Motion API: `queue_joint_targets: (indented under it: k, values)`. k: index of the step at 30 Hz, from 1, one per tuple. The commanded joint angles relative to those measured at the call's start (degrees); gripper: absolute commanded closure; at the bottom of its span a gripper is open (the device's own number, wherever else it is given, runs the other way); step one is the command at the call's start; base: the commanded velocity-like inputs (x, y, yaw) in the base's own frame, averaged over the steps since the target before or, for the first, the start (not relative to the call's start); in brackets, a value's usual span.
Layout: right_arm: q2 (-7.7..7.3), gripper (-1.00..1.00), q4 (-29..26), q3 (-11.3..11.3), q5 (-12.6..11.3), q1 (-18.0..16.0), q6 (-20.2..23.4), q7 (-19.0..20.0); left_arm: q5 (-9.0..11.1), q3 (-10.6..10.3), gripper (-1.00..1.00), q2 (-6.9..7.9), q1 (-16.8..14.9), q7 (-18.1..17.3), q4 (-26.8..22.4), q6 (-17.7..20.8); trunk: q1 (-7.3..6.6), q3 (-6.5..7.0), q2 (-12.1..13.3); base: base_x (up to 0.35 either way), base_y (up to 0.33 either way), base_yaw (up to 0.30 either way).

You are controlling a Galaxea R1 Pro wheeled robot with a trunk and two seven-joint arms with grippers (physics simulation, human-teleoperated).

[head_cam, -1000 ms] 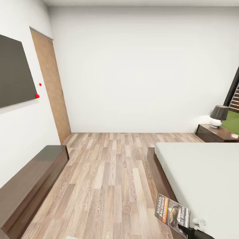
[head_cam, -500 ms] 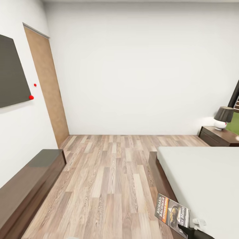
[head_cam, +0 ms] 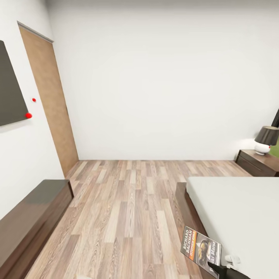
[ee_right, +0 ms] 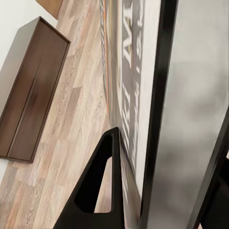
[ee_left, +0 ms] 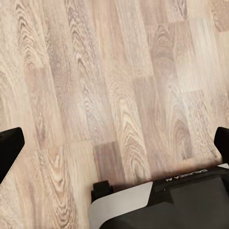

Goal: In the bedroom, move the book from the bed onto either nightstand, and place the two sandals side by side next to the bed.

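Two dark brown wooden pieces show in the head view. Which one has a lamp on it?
The nightstand at far right by the back wall, beyond the bed; a dark-shaded lamp stands on it. The long low cabinet along the left wall carries none.

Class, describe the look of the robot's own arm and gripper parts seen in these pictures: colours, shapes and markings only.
The right gripper is black, with a flat triangular finger pierced by a long cut-out. In the head view it shows black with a small white fitting. The left gripper has black finger ends; beneath sits dark housing lettered GALAXEA, beside a white panel.
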Motion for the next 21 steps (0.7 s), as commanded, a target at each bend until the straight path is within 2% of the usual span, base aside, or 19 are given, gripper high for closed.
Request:
queue_joint_targets:
  k: [1,21]
  values:
    - [0.02,1.0,0.2,0.2,-0.4,-0.1,-0.4,0.2,-0.6,0.5,-1.0,0.01,-0.1,-0.2,0.0,-0.2,0.06,-0.11,-0.1,0.332,0.0,0.0]
    - [0.02,1.0,0.2,0.2,-0.5,-0.1,-0.4,0.2,-0.6,0.5,-1.0,0.0,-0.1,-0.2,0.0,-0.2,0.06,-0.11,-0.1,0.332,0.0,0.0]
